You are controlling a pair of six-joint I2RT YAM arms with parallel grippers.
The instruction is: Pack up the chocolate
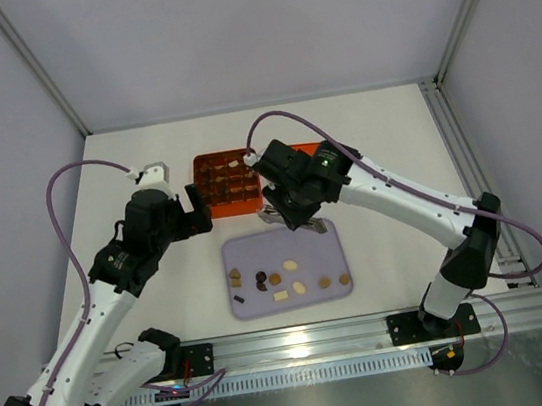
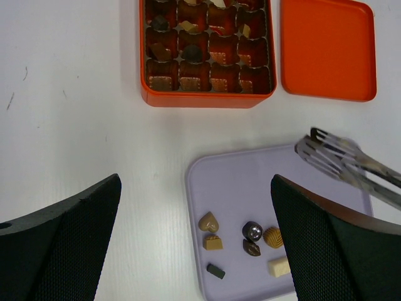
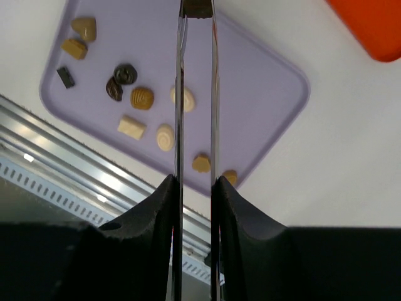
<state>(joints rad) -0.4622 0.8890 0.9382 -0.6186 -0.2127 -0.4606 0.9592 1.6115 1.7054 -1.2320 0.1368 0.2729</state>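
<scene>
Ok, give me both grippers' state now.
Left gripper: open, empty.
Right gripper: shut on slim silver metal tongs.

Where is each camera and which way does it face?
Top external: high behind the robot, looking down at the table; left arm and right arm show.
Left wrist: faces down at the orange box; its open end effector shows.
Right wrist: looks along tongs in its end effector onto the tray.
All share the tray's chocolates.

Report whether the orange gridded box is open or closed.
Open. The orange gridded box has its compartments exposed from above, and the flat orange lid lies on the white table beside it, not touching.
</scene>
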